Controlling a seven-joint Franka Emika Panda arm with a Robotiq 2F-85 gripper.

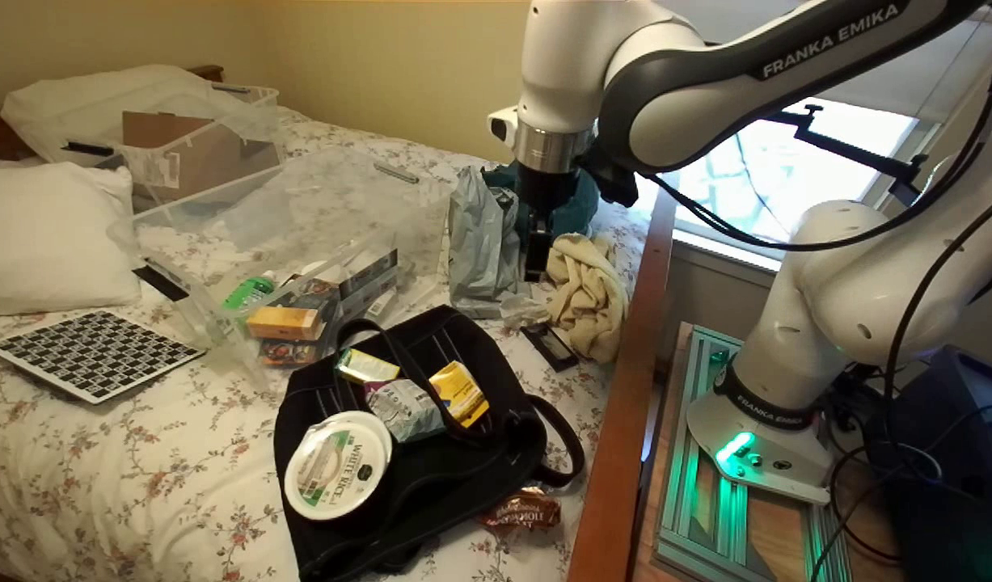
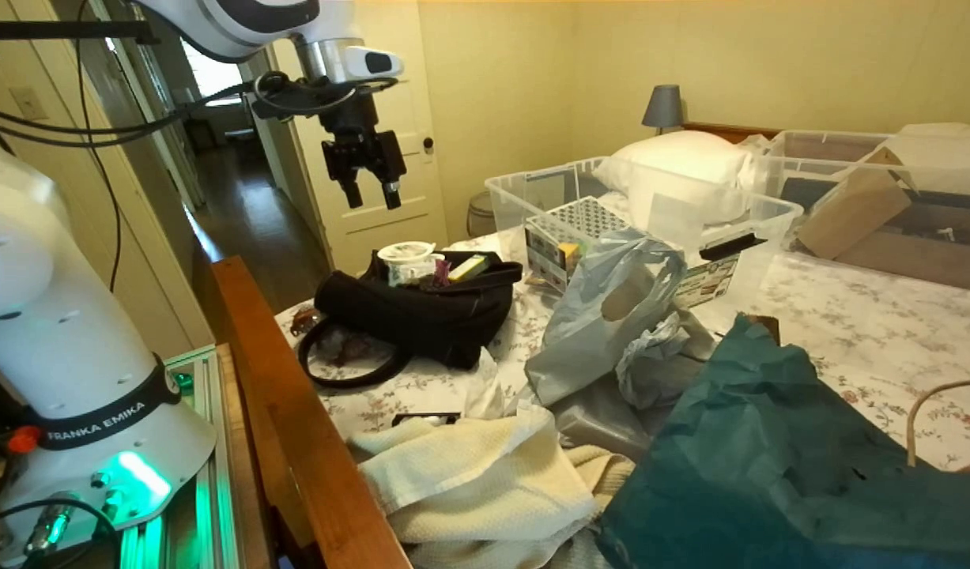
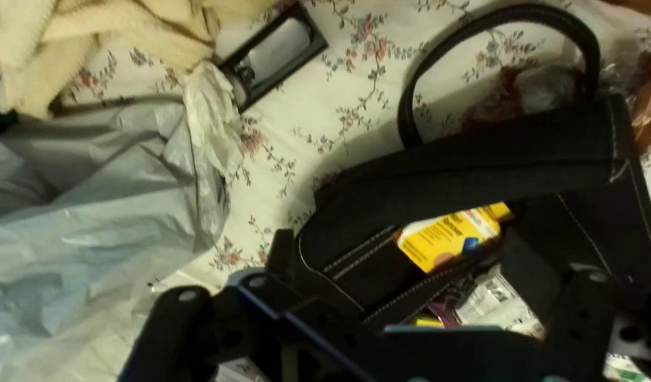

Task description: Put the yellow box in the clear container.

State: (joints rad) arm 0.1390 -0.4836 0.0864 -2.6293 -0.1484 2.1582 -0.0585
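The yellow box (image 1: 461, 394) with dark print lies in the open black bag (image 1: 496, 477), partly under its strap. It also shows in the wrist view (image 3: 452, 239). I cannot make it out in the exterior view where the bag (image 2: 429, 316) is seen from its side. The clear container (image 1: 160, 279) stands on the bed beside the bag with several groceries inside; it also shows in an exterior view (image 2: 769, 207). My gripper (image 2: 372, 197) is open and empty, high above the bed near the bag. It also shows in an exterior view (image 1: 534, 271) and the wrist view (image 3: 402, 252).
The bag also holds a white rice bowl (image 1: 338, 465), a yellow-green box (image 1: 368, 366) and a silver packet (image 1: 404, 411). A grey plastic bag (image 2: 611, 316), a cream cloth (image 2: 485, 474) and a teal bag (image 2: 769, 458) lie nearby. A wooden rail (image 1: 625, 404) edges the bed.
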